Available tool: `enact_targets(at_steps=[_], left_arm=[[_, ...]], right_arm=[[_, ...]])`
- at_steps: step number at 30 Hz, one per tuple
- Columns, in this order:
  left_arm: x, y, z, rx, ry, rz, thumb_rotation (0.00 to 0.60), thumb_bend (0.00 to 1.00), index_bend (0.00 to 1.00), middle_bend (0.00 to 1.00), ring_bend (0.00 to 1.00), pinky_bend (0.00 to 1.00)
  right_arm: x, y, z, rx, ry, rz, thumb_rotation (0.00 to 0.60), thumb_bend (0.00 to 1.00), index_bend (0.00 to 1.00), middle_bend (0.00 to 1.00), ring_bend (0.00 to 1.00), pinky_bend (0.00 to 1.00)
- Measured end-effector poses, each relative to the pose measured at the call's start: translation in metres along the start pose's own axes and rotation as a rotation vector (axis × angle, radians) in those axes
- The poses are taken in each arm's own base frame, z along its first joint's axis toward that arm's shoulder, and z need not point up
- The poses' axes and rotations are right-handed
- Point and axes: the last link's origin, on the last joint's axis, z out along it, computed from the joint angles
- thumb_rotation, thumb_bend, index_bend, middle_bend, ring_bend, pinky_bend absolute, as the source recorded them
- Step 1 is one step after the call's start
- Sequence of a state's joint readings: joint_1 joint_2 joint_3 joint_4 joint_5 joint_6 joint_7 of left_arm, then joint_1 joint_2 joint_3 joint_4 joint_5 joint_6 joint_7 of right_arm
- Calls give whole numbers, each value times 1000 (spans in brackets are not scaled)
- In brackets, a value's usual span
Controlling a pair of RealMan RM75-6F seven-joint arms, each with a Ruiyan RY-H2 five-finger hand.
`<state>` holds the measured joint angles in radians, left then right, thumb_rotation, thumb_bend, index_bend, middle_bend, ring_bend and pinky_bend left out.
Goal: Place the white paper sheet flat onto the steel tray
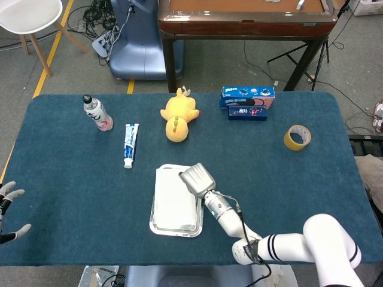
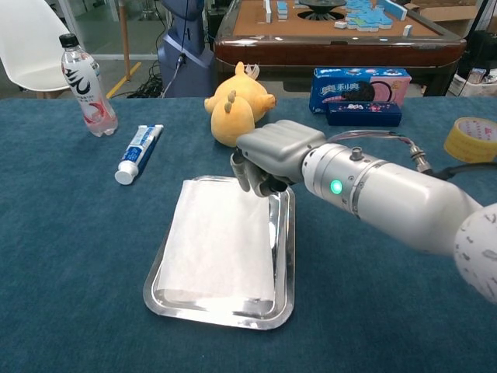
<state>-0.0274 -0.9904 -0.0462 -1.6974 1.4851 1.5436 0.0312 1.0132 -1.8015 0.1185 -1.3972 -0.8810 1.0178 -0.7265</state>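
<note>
White paper lies flat in the steel tray

Your paper sheet [image 2: 220,241] rests inside the steel tray [image 2: 284,256], covering most of the tray floor. A strip of bare metal shows along the tray's 3 o'clock side and at its near rim. In the head view the tray [image 1: 154,220] sits near the middle of the blue desk [image 1: 299,197], toward the near edge, with the paper [image 1: 173,200] lying inside it.

Your right hand [image 2: 268,159] hangs over the tray's far corner at about 1 o'clock from the sheet's centre. Its fingers [image 2: 242,172] are curled inward and downward with nothing held between them. Whether the fingertips touch the paper's far edge cannot be told from either view. From the head camera, the same hand [image 1: 198,178] shows its back only, just beside the tray's far right corner.

Your left hand [image 1: 9,212] shows at the 9 o'clock edge of the head view, fingers apart and holding nothing, well away from the tray.

Around the tray on the desk: a toothpaste tube [image 2: 138,152] at 10 o'clock, a water bottle [image 2: 86,86] farther out in the same direction, a yellow plush toy [image 2: 237,102] at 12 o'clock, a blue biscuit box [image 2: 359,95] at 1 o'clock, and a roll of tape [image 2: 469,140] far out at 2 o'clock.
</note>
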Motion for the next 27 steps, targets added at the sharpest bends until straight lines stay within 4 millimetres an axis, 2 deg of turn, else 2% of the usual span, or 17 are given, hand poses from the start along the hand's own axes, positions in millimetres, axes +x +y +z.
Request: enact_targets(at_steps=[14, 27], left_arm=[[4, 0, -2, -8, 0, -19, 600, 24, 256, 141, 82, 358], [4, 1, -2, -15, -1, -25, 600, 24, 256, 141, 82, 358]], right_arm=[[-23, -5, 20, -6, -28, -46, 600, 1000, 515, 1000, 1000, 1000], [-29, -4, 20, -16, -43, -58, 600, 1000, 514, 1000, 1000, 1000]])
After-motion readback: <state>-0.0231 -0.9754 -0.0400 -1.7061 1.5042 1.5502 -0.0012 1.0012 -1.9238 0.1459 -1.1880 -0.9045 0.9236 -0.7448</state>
